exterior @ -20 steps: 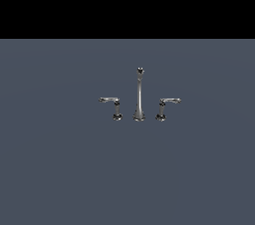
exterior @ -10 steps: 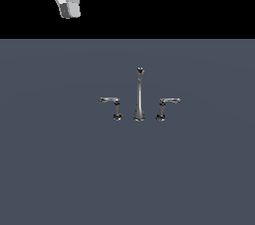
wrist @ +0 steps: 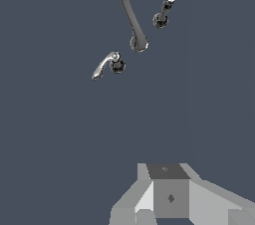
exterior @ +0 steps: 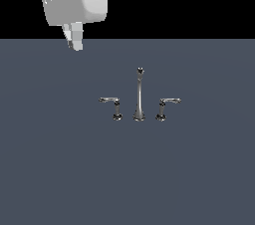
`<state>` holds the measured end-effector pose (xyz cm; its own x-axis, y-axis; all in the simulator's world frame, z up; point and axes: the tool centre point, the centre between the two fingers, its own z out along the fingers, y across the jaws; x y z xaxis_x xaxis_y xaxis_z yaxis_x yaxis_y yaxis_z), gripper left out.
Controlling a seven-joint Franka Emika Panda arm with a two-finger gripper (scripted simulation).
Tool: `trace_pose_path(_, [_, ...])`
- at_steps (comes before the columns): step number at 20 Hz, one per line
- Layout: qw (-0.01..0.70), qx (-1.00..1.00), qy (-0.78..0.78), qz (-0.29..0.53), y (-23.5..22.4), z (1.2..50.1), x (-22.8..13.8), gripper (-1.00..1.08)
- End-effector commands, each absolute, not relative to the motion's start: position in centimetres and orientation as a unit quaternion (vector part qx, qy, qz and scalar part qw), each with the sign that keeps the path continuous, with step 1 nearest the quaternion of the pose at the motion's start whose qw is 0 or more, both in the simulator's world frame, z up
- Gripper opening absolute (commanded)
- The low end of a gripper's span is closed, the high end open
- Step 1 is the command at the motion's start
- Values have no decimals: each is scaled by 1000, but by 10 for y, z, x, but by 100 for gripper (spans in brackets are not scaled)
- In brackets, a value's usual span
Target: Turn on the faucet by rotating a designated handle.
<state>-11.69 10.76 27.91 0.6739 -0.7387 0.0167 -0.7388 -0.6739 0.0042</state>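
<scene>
The chrome faucet (exterior: pixel 139 97) stands mid-surface, a tall thin spout between two short levers. The handle (exterior: pixel 110 103) is the lever at the exterior view's left of the spout, its thin arm pointing away from the spout on a flared post. My gripper (exterior: pixel 74 42) hangs high at the exterior view's upper left, far from the handle and touching nothing. Its fingers look pressed together and hold nothing. In the wrist view the faucet (wrist: pixel 130 15) and the handle (wrist: pixel 105 65) lie well beyond the gripper (wrist: pixel 167 171).
The faucet's other lever (exterior: pixel 166 105) mirrors the handle at the exterior view's right of the spout. A flat dark grey-blue surface (exterior: pixel 60 169) carries the faucet, with black background beyond its far edge.
The gripper has come into the exterior view from the top left and dropped lower and slightly right. The faucet and both levers have not moved.
</scene>
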Motion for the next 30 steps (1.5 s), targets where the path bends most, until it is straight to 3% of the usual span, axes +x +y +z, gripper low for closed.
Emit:
trace_pose_path(1, [4,905,-426,6,111,266,-106,-100])
trace_pose_path(30, [2,749,-663,2,96,120,22,-100])
